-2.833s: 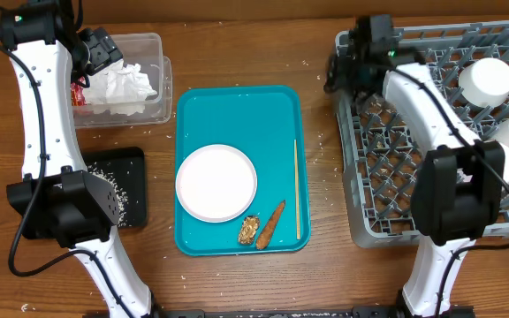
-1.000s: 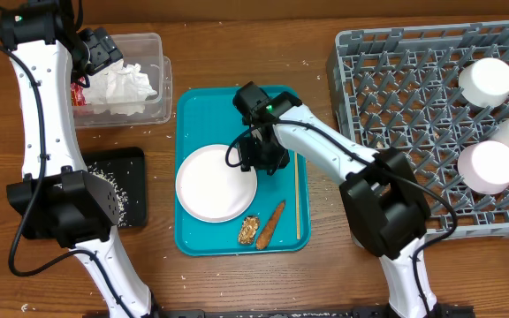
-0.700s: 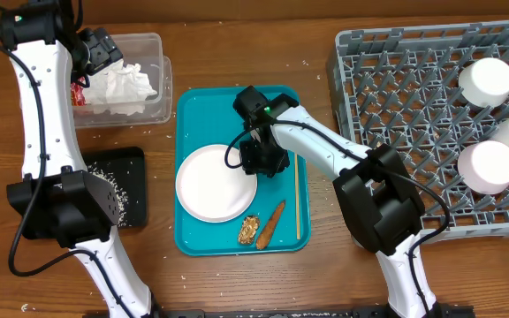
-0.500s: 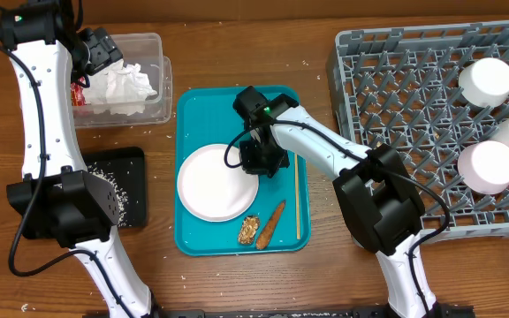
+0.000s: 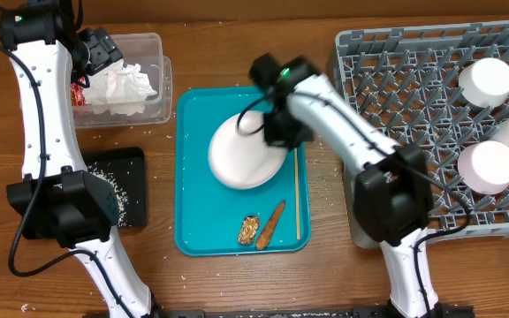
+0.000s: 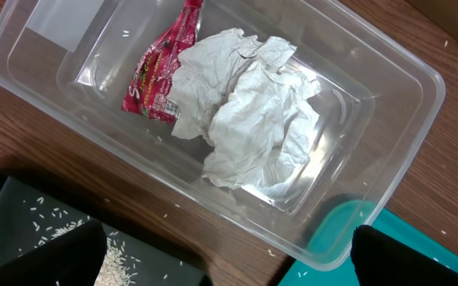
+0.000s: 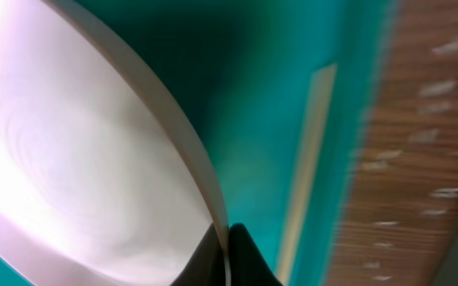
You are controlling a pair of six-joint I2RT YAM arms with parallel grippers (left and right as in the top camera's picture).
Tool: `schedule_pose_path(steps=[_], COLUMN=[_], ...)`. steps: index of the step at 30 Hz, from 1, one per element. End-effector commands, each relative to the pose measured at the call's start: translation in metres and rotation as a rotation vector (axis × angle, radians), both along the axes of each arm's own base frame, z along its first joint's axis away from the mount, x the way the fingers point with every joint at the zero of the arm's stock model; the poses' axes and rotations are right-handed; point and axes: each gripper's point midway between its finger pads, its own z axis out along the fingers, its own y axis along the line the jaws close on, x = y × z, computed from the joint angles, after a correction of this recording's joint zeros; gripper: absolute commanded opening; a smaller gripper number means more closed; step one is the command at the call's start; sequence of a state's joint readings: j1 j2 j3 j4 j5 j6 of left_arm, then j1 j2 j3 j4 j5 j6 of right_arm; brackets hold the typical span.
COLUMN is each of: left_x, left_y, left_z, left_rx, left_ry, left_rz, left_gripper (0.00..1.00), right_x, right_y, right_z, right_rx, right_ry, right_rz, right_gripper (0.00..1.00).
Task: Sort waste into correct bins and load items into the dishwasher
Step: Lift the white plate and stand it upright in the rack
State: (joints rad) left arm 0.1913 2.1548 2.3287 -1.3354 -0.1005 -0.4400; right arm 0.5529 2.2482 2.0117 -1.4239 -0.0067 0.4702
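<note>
Can't resolve right gripper (image 5: 278, 132) overhead, smeared along with plate (image 5: 246, 155). From right wrist, all blurred but the fingertips and the plate rim by them: see plate cropped at left and bottom edges, only fingertips (image 7: 243, 256) pinching its rim, chopstick (image 7: 307, 159) as a pale streak. From left wrist, get left gripper (image 6: 229, 266) only as dark blurs at bottom corners; see red wrapper (image 6: 157, 79) partly tucked under crumpled paper (image 6: 249, 127). Can't identify brown scraps (image 5: 262, 227) on tray (image 5: 193, 221).

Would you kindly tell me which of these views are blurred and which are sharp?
Overhead: only the right arm and plate are motion-smeared. Right wrist: table grain and chopstick streaked, plate rim at the right end effector fairly sharp. Left wrist: sharp, some glare inside the clear bin.
</note>
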Motion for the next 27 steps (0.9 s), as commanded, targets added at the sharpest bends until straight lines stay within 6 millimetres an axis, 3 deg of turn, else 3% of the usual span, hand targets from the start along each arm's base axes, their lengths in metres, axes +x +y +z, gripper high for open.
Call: schedule_pose_path(steps=[1,5,8,12,15,21,27], left_x=[-0.002,-0.002,-0.002,-0.002,-0.002,-0.002,-0.002], left_y=[-0.004,-0.004,-0.004,-0.004,-0.004,-0.004,-0.004], left_z=[0.012,0.012,0.012,0.012,0.012,0.012,0.012], left_rx=[-0.004,-0.004,-0.004,-0.004,-0.004,-0.004,-0.004], left_ry=[-0.028,-0.028,-0.028,-0.028,-0.028,-0.028,-0.028], left_rz=[0.005,0.005,0.005,0.005,0.005,0.005,0.005], left_gripper=[1.00,1.00,1.00,1.00,1.00,1.00,1.00], right_x=[0.052,0.076,0.091,0.101,0.104,0.110,0.120], right_y=[-0.087,-0.149,-0.208,-0.269,-0.304,-0.345,-0.357], right_z=[0.068,0.122,0.159,0.179,0.186,0.192,0.180], right_rx=[-0.190,-0.268,-0.378,-0.505,-0.569,-0.598,-0.609], right_ry=[-0.208,-0.359,-0.484,-0.571,-0.604,-0.652,-0.655], right_rz=[-0.130,-0.256,-0.373,-0.498,-0.571,-0.673,-0.696], right_gripper=[0.04,0.04,0.04,0.04,0.04,0.04,0.04])
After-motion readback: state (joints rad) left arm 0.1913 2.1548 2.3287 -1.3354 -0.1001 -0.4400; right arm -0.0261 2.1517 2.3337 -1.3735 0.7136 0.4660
